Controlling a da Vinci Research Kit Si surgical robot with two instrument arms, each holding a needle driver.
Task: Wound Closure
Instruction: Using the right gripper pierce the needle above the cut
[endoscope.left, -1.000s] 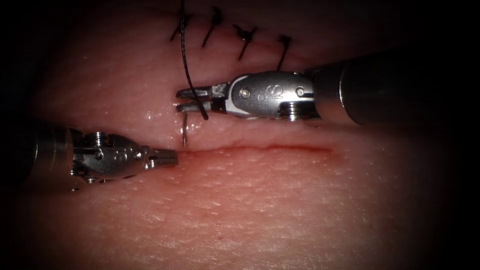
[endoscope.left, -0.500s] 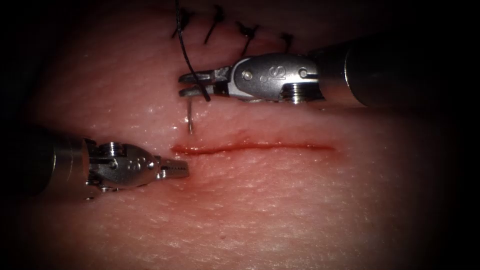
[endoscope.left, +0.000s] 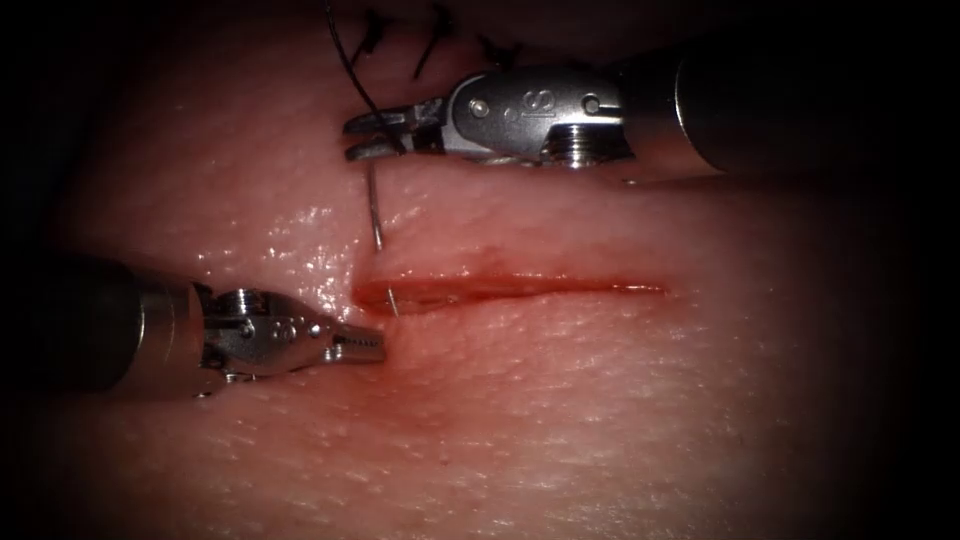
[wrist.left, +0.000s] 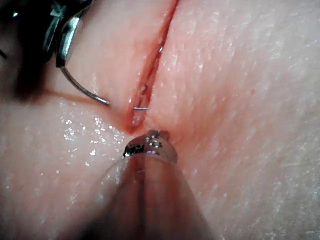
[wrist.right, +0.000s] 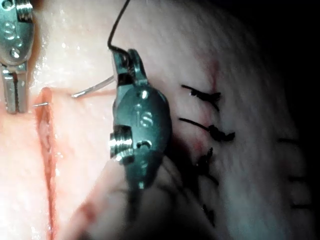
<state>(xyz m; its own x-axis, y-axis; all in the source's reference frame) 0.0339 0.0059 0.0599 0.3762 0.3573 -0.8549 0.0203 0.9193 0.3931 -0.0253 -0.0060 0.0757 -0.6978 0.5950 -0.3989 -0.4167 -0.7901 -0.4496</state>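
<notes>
My right tool (endoscope.left: 360, 137) is shut on the curved needle (endoscope.left: 375, 215) near its thread end, above the cut's (endoscope.left: 520, 288) left end. The needle enters the tissue (endoscope.left: 600, 400) above the cut, and its tip (endoscope.left: 393, 302) shows inside the gaping cut. Black thread (endoscope.left: 345, 70) runs up from the jaws. My left tool (endoscope.left: 365, 348) is shut on nothing, its tip resting on the tissue just below the cut's left end. The left wrist view shows the needle (wrist.left: 82, 90), its tip (wrist.left: 141, 108) and my left tool (wrist.left: 147, 145). The right wrist view shows my right tool (wrist.right: 120, 60) and the needle (wrist.right: 92, 89).
A row of finished black stitches (endoscope.left: 435, 35) lies on the tissue behind the right tool, also seen as stitches (wrist.right: 205, 95) in the right wrist view. Red fluid lines the cut (wrist.right: 47, 150).
The right tool moved up and back with the needle, and the needle's tip came out inside the cut. The cut gaped wider. The left tool moved right, toward the cut's left end.
</notes>
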